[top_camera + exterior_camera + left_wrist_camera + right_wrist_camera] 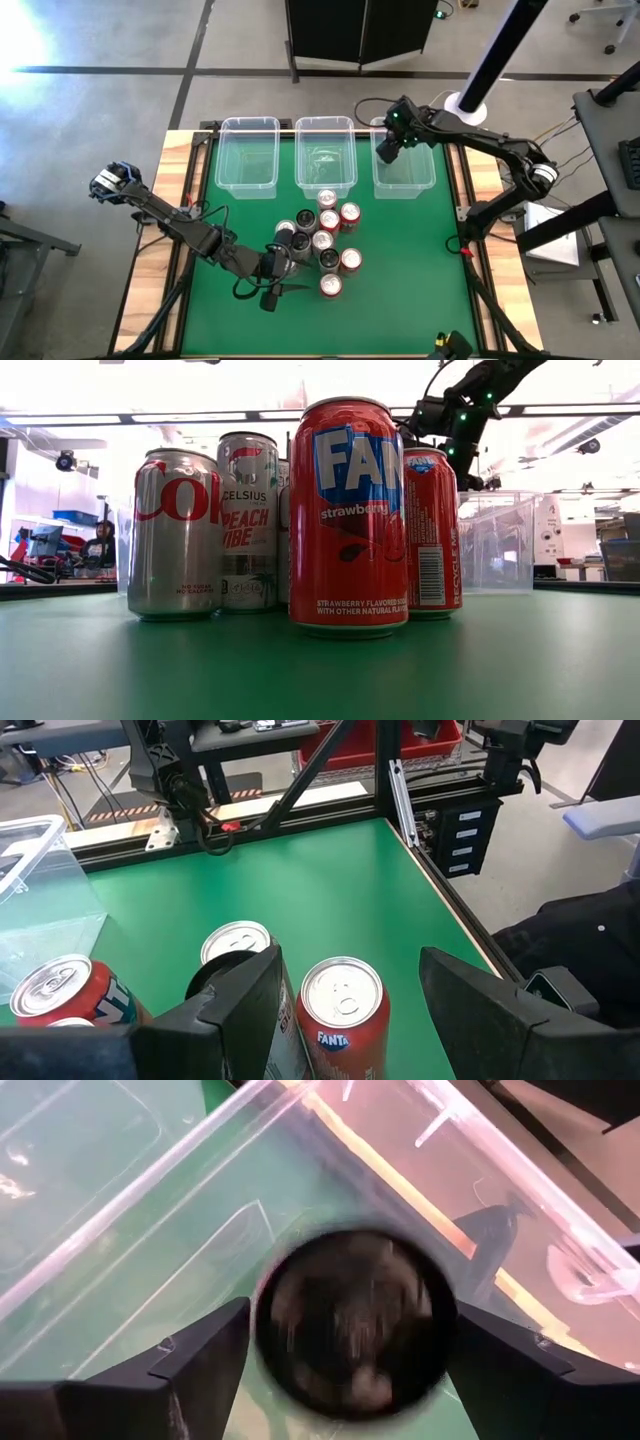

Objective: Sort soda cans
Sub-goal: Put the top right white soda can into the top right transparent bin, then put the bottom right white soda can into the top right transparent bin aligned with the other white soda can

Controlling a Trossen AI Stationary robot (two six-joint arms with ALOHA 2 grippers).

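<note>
From above, your right tool [386, 148] hangs over the rightmost clear bin [425, 181] carrying a dark can, while the soda cans [322, 243] sit bunched mid-counter [420, 270]; all three bins look empty, so sorting's barely begun. Low view: Strawberry Fanta can [349, 520] up front, Diet Coke can [176, 532] and Celsius can [248, 520] behind. Left wrist: your left tool [350, 1005] is spread wide short of a Fanta. Right wrist: the dark can [355, 1320] is pinched between the fingers, above the bin.
</note>
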